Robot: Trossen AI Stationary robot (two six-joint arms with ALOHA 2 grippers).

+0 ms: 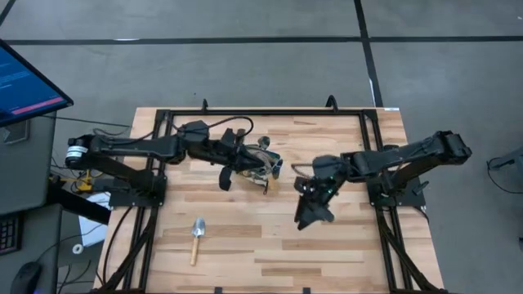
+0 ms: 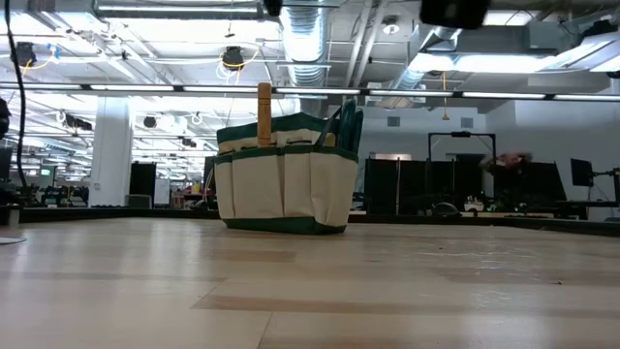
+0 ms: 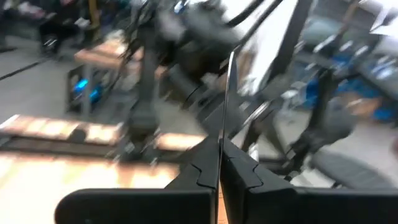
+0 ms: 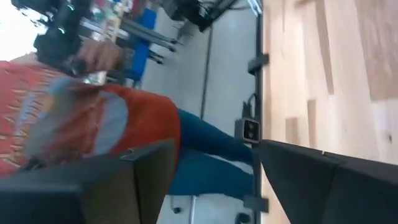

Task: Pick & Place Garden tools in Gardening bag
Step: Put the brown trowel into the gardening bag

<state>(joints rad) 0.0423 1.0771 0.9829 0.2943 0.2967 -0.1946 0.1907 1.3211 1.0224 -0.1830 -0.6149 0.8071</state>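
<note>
High view, left to right: 1 trowel [image 1: 196,237] lies alone on the table [image 1: 343,253] near the front left, not yet bagged. The left gripper [image 1: 225,181] hangs just beside the gardening bag [image 1: 265,163] at centre back, fingers pressed together on a thin tool in its wrist view. The right gripper [image 1: 309,214] hovers right of centre, fingers apart and empty. Low view shows a wooden handle [image 2: 263,111] and dark handles already standing in the bag, so most tools seem stowed. Bare wood surrounds the trowel, giving free approach; the frame rails [image 1: 151,220] run close on its left.
</note>
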